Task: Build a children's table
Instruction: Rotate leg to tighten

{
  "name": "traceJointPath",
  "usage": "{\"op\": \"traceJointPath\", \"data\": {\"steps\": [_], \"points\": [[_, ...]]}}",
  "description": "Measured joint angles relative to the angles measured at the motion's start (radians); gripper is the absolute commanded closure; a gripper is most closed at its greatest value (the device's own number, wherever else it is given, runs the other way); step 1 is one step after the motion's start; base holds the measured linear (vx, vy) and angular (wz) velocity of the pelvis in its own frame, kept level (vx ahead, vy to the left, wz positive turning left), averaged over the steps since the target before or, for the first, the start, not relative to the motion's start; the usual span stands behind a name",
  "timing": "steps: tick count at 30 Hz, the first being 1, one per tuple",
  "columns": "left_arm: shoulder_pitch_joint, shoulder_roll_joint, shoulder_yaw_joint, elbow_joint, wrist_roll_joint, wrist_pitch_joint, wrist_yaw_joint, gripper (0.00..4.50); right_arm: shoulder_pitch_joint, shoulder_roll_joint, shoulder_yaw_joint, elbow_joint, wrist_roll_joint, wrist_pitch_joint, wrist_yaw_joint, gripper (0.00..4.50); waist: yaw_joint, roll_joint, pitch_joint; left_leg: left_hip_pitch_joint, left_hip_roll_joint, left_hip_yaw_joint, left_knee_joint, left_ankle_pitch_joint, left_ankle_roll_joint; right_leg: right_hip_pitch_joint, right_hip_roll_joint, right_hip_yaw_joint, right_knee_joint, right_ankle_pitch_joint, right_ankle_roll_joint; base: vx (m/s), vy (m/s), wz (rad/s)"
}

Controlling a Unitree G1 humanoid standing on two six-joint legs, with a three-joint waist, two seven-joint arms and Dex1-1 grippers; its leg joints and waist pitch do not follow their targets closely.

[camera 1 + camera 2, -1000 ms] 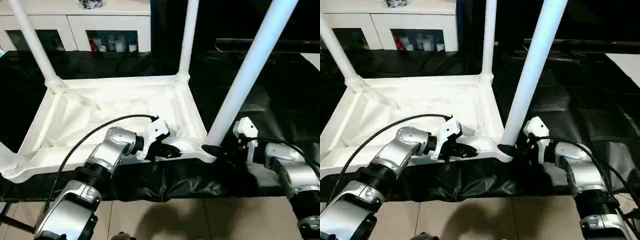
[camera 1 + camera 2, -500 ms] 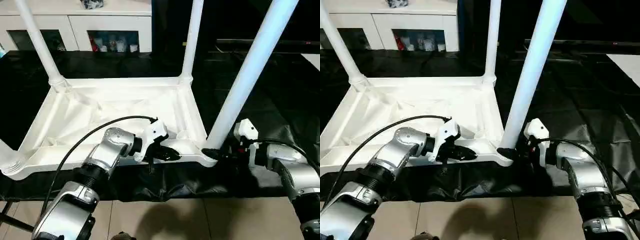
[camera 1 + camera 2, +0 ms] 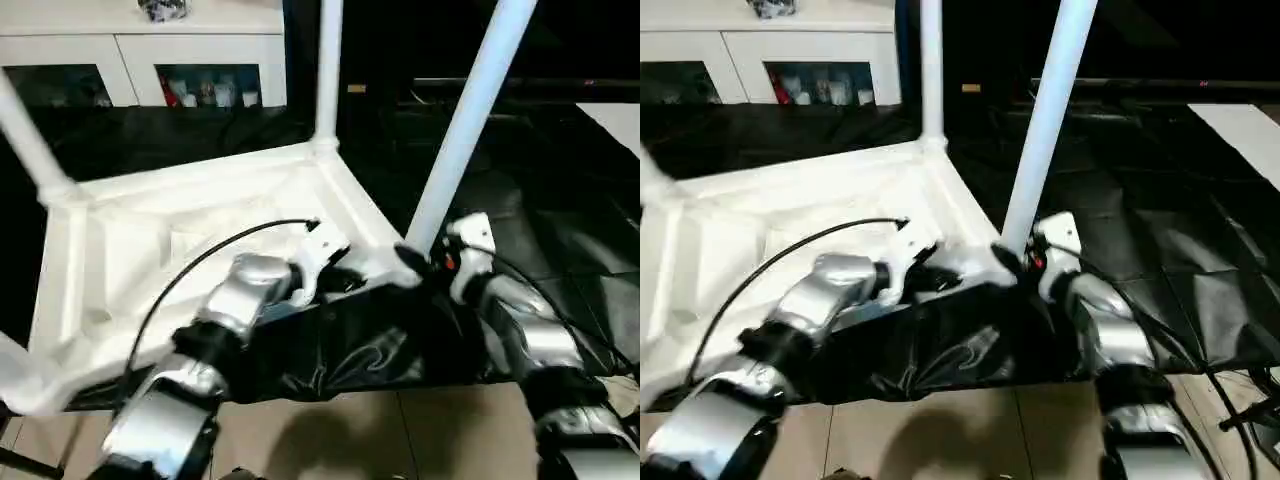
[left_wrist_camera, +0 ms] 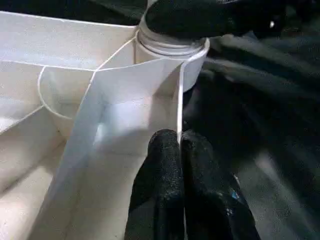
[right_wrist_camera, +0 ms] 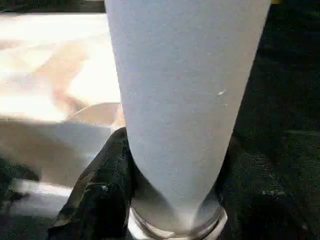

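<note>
since a second ago we've swung the upturned children's table [image 3: 190, 230] round. left gripper [image 4: 179, 150] pinches its rim, right gripper [image 5: 170, 200] clasps the near leg [image 3: 462, 130]; keep both grips firm.

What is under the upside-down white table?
A crinkly black sheet lies under the table top, hanging over the near edge. What the sheet rests on is covered, so I cannot tell. Tan floor tiles show below.

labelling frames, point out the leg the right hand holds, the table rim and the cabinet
leg [image 3: 470, 115]: left eye view, mid shaft.
table rim [image 4: 178, 100]: left wrist view, thin edge above the fingers.
cabinet [image 3: 130, 45]: left eye view, white front.
</note>
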Motion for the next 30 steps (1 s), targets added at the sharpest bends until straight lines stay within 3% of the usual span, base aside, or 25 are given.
{"op": "traceJointPath", "data": {"steps": [8, 9, 14, 15, 26, 27, 30], "points": [[-0.014, -0.038, 0.001, 0.016, 0.009, -0.001, 0.076, 4.5, -0.033, 0.033, -0.015, 0.049, -0.027, -0.045, -0.11, 2.51, 0.002, 0.0, 0.0, -0.001, 0.0, 0.0, -0.003, 0.0, 0.0, -0.002, 0.0, -0.002, 0.0, 0.0, 0.0, 0.0, 0.0, 0.0], [-0.014, -0.037, 0.0, 0.016, 0.01, -0.002, 0.073, 4.5, -0.033, 0.033, -0.015, 0.049, -0.027, -0.049, -0.108, 1.95, 0.001, 0.0, 0.0, -0.002, 0.0, 0.0, -0.003, 0.0, 0.0, -0.002, 0.0, -0.002, 0.0, 0.0, 0.0, 0.0, 0.0, 0.0], [-0.009, -0.014, -0.006, 0.011, 0.01, -0.02, 0.028, 4.5, -0.02, 0.014, -0.011, 0.037, -0.022, -0.059, -0.034, 1.75, 0.001, 0.001, 0.0, -0.001, 0.0, 0.0, -0.004, 0.0, 0.0, -0.002, 0.0, -0.002, 0.0, 0.0, 0.0, 0.0, 0.0, 0.0], [-0.003, -0.004, -0.008, 0.003, 0.009, -0.024, 0.008, 4.5, -0.009, 0.003, -0.005, 0.026, -0.021, -0.06, -0.005, 1.43, 0.001, 0.001, 0.0, -0.001, 0.0, 0.0, -0.005, 0.0, 0.0, -0.002, 0.0, -0.002, 0.0, 0.0, 0.0, 0.0, 0.0, 0.0], [0.039, 0.086, -0.054, -0.057, -0.009, -0.076, -0.227, 4.5, 0.065, -0.148, 0.079, -0.065, -0.002, -0.048, 0.346, 1.43, 0.031, 0.002, 0.001, -0.001, 0.0, 0.0, -0.003, 0.0, 0.001, -0.002, 0.0, -0.002, 0.0, 0.0, 0.0, 0.0, 0.0, 0.0], [0.044, 0.097, -0.058, -0.064, -0.013, -0.079, -0.25, 4.5, 0.075, -0.166, 0.089, -0.082, 0.002, -0.042, 0.388, 1.71, 0.032, 0.002, 0.001, -0.001, 0.001, 0.0, -0.003, 0.0, 0.001, -0.002, 0.0, -0.002, 0.0, 0.0, 0.0, 0.0, 0.0, 0.0], [0.059, 0.129, -0.064, -0.082, -0.025, -0.087, -0.322, 4.5, 0.097, -0.207, 0.107, -0.114, 0.017, -0.026, 0.495, 1.82, 0.034, 0.003, 0.001, -0.001, 0.001, 0.0, -0.003, 0.0, 0.001, -0.002, 0.0, -0.002, 0.0, 0.0, 0.0, 0.0, 0.0, 0.0]]}}
